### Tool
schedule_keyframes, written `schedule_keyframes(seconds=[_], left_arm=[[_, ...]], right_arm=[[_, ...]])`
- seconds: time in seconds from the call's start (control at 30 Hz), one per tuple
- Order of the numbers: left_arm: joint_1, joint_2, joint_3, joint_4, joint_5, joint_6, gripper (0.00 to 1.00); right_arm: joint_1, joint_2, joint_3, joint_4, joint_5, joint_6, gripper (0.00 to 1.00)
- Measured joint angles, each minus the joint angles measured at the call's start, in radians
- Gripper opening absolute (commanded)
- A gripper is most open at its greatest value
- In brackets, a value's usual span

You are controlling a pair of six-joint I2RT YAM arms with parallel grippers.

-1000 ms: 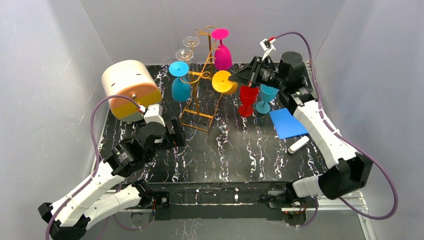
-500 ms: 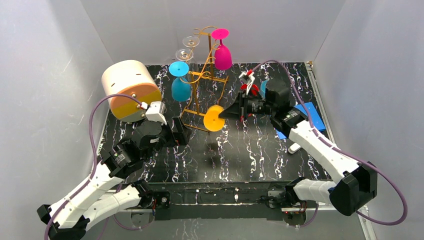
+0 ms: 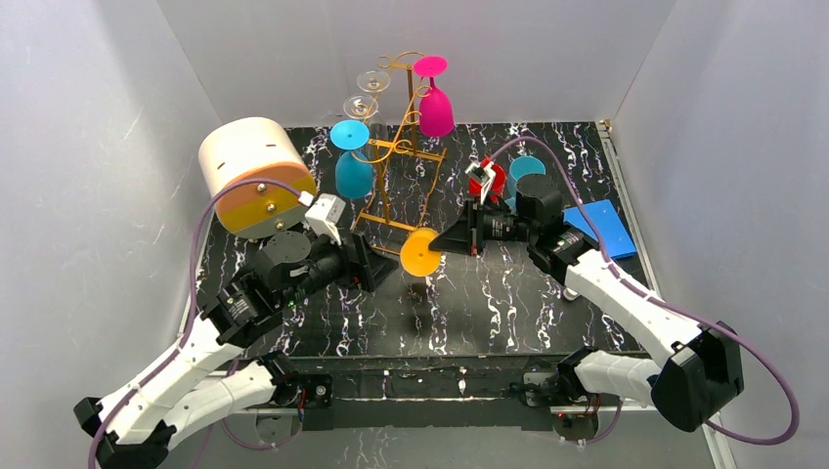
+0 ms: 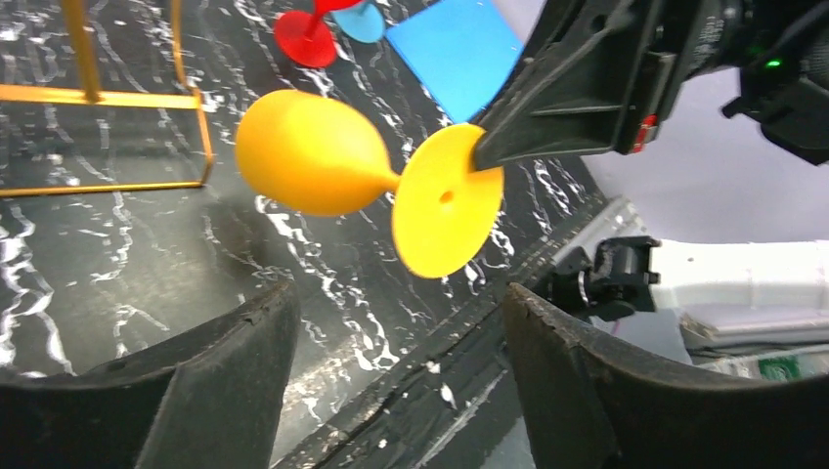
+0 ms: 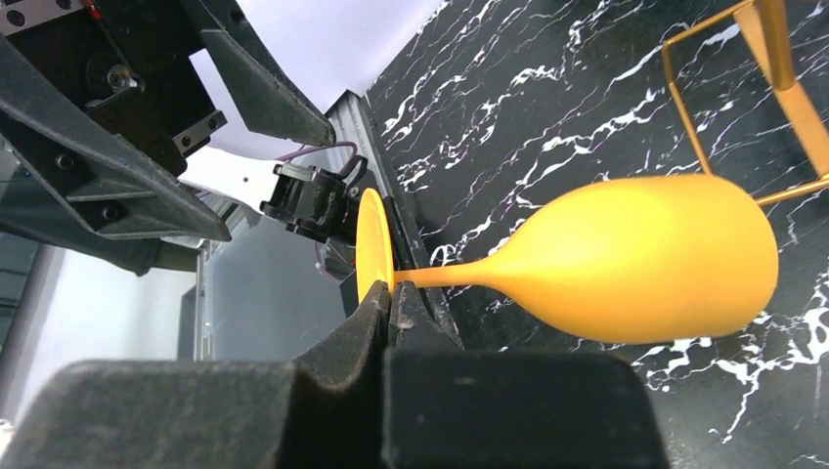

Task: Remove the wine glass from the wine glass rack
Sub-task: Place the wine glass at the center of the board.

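As the right gripper (image 3: 442, 241) pinches the yellow glass (image 4: 313, 151), clear of the rack (image 4: 108, 95), the left gripper (image 4: 391, 322) stands open, empty: nearly done.

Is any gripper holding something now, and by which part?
The right gripper holds the yellow wine glass by the edge of its round foot. The left gripper is open and holds nothing.

Top view: red wine glass (image 3: 499, 181), blue wine glass (image 3: 529, 166) mostly hidden behind right arm (image 3: 606, 288). Left wrist view: wine glass rack (image 4: 117, 97) cut by top edge.
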Motion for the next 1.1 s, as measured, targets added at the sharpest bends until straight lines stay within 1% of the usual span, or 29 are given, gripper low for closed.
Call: schedule_keyframes(seconds=[0.1,0.2,0.37,0.47,0.53,0.63,0.7,0.73,0.83,0.9,1.0,1.03,1.1], left_arm=[[0.0,0.022,-0.011,0.05,0.066,-0.004,0.61],[0.0,0.036,-0.039,0.099,0.129,-0.014,0.49],[0.0,0.08,-0.065,0.174,0.232,-0.048,0.41],[0.0,0.094,-0.066,0.221,0.283,-0.065,0.27],[0.0,0.096,-0.066,0.246,0.308,-0.072,0.22],[0.001,0.096,-0.066,0.262,0.323,-0.076,0.1],[0.005,0.095,-0.067,0.263,0.324,-0.079,0.04],[0.006,0.095,-0.068,0.263,0.325,-0.082,0.0],[0.006,0.092,-0.068,0.27,0.327,-0.086,0.0],[0.005,0.086,-0.068,0.274,0.328,-0.086,0.0],[0.005,0.08,-0.068,0.282,0.34,-0.08,0.0],[0.005,0.079,-0.068,0.287,0.346,-0.076,0.0],[0.005,0.078,-0.069,0.295,0.357,-0.066,0.0]], right_arm=[[0.002,-0.012,-0.033,0.024,-0.011,0.026,0.01],[0.003,-0.035,-0.058,0.039,-0.022,0.046,0.01],[0.003,-0.081,-0.079,0.093,-0.053,0.068,0.01],[0.003,-0.089,-0.079,0.123,-0.091,0.079,0.01],[0.003,-0.089,-0.079,0.132,-0.109,0.085,0.01],[0.003,-0.089,-0.079,0.144,-0.13,0.103,0.01],[0.003,-0.089,-0.079,0.154,-0.138,0.109,0.01],[0.003,-0.09,-0.079,0.158,-0.139,0.11,0.01],[0.003,-0.093,-0.08,0.164,-0.143,0.109,0.01],[0.003,-0.094,-0.08,0.179,-0.152,0.114,0.11],[0.003,-0.094,-0.084,0.211,-0.163,0.136,0.21],[0.003,-0.094,-0.089,0.233,-0.169,0.151,0.23],[0.002,-0.094,-0.118,0.312,-0.19,0.201,0.24]])
